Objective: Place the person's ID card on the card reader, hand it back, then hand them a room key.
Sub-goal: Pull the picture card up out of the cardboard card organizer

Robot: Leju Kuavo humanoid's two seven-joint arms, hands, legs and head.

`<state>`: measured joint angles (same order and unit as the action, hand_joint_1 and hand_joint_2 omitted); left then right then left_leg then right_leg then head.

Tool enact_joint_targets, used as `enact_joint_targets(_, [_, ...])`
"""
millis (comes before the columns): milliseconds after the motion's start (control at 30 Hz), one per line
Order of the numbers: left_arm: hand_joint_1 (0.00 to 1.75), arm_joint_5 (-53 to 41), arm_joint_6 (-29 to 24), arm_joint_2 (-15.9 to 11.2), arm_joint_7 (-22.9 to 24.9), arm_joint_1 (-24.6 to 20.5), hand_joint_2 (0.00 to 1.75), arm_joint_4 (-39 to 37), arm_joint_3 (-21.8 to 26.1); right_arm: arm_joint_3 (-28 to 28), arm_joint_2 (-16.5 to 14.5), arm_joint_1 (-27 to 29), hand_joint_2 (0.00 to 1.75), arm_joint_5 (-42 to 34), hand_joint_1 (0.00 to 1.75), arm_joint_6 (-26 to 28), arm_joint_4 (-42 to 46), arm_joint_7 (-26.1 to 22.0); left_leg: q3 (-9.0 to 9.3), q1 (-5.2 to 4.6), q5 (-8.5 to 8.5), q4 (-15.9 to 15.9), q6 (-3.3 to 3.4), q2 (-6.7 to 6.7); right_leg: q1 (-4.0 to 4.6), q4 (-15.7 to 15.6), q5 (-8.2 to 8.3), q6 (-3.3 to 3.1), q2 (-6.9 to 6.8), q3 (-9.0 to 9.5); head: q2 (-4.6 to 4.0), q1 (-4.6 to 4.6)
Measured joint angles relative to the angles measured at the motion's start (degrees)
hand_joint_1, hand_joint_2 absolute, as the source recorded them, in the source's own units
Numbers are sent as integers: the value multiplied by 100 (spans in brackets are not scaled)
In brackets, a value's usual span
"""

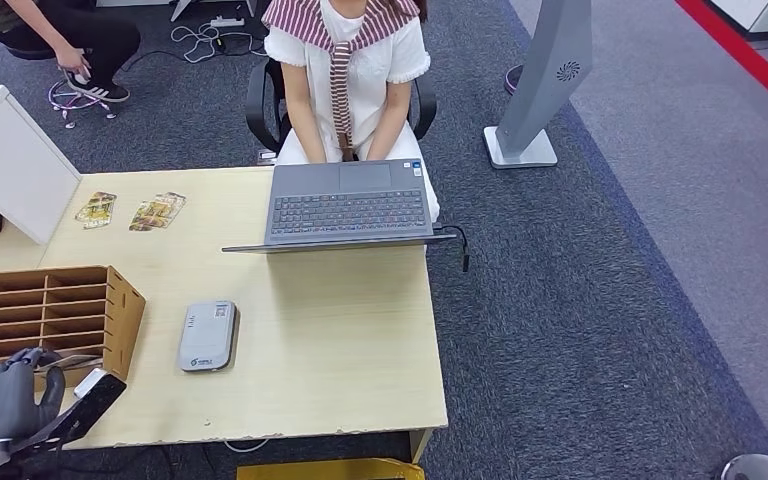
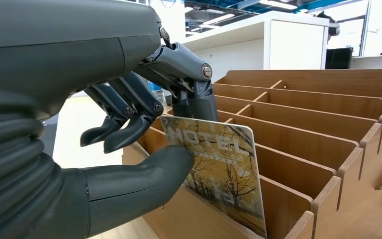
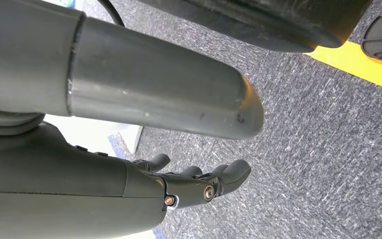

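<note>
In the left wrist view my left hand (image 2: 129,99) pinches a yellow room key card (image 2: 224,174) printed "HOTEL" between thumb and fingers; the card stands in a near slot of the wooden card rack (image 2: 328,124). From the head view that left hand (image 1: 0,400) sits at the rack's (image 1: 70,300) near left corner. The grey card reader (image 1: 208,336) lies on the table to the right of the rack with nothing on it. Two small groups of picture cards (image 1: 96,208) (image 1: 157,211) lie at the table's far left. My right hand (image 3: 199,186) hangs over the carpet with its fingers apart, holding nothing.
A person (image 1: 348,70) sits across the table (image 1: 340,330) behind an open laptop (image 1: 348,205). A white box (image 1: 10,160) stands at the far left. On the carpet to the right is a grey stand (image 1: 540,90). Another person (image 1: 60,30) sits on a stool at the back left.
</note>
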<state>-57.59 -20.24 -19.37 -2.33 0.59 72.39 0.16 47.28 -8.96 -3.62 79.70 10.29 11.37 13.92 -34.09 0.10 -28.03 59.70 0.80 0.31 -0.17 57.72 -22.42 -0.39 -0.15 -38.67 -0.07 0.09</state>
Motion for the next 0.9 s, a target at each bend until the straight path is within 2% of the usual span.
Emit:
enact_joint_targets(333, [175,171,-174,17,-297,124,175,122,19,0,0,1,0,39,0,8,0,-6,3,0,0,0,0,1,0,0,0,0,1,0,0,0])
enact_joint_targets(667, [175,98,-509,57,-513,831,175,2038,-42,43,0,3,0,-112,0,26,0,-6,2,-2,-10,0,6,1,0,-1,-5,2,2,0,0,0])
enact_joint_targets(900, [175,96,-525,48,-515,991,175,2619,-101,102,0,3,0,-127,0,26,0,-6,2,-2,-10,0,5,1,0,-1,-5,1,3,1,0,-1])
